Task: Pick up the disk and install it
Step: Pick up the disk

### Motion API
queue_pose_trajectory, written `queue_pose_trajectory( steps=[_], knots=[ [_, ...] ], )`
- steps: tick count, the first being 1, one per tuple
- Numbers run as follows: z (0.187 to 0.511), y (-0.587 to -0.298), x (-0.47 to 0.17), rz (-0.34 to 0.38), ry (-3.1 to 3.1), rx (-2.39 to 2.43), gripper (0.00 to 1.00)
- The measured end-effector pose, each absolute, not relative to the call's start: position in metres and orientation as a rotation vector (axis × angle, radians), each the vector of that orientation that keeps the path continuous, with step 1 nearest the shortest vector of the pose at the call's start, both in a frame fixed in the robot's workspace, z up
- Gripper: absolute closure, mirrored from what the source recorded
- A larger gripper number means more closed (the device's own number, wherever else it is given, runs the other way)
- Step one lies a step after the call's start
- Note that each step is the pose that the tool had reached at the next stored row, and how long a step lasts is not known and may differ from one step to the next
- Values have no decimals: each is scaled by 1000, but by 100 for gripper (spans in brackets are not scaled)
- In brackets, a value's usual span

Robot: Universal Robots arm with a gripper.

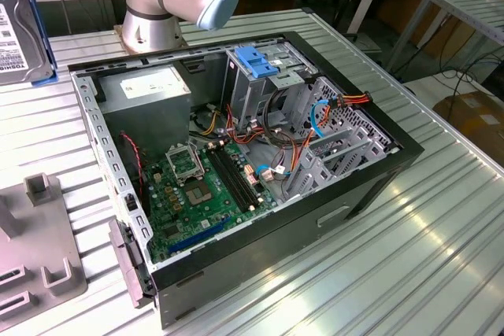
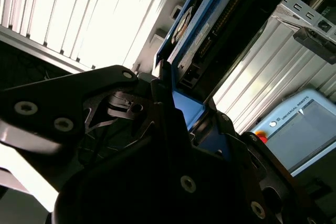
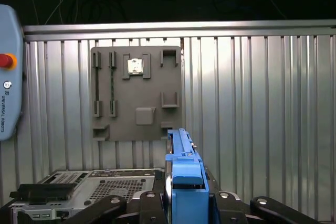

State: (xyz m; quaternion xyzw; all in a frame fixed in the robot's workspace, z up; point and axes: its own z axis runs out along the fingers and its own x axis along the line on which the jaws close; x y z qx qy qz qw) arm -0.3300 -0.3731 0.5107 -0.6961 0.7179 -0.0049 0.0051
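1. In the exterior view, the disk (image 1: 20, 13) hangs high at the exterior view's left edge, with its label face visible and the blue bracket along its side. It is outside the case (image 1: 378, 171) and well apart from the cage (image 1: 256, 64), which stands to the exterior view's right of it.
2. In the second wrist view, the gripper (image 2: 181, 106) is closed on the disk (image 2: 210, 30). The black fingers (image 2: 131, 103) clamp it from both sides at one end. The long axis of the disk runs straight out from the gripper.
3. In the first wrist view, the disk (image 3: 184, 177) appears edge-on between the fingers (image 3: 149, 203), over the table (image 3: 262, 103). The grey plate (image 3: 136, 93) lies beyond it, and the case (image 3: 79, 184) is off to one side.
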Motion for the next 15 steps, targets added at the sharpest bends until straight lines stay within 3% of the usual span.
queue_pose_trajectory(
  steps=[15],
  knots=[
    [510,-373,-315,-15,2248,-2180,63]
  ],
)
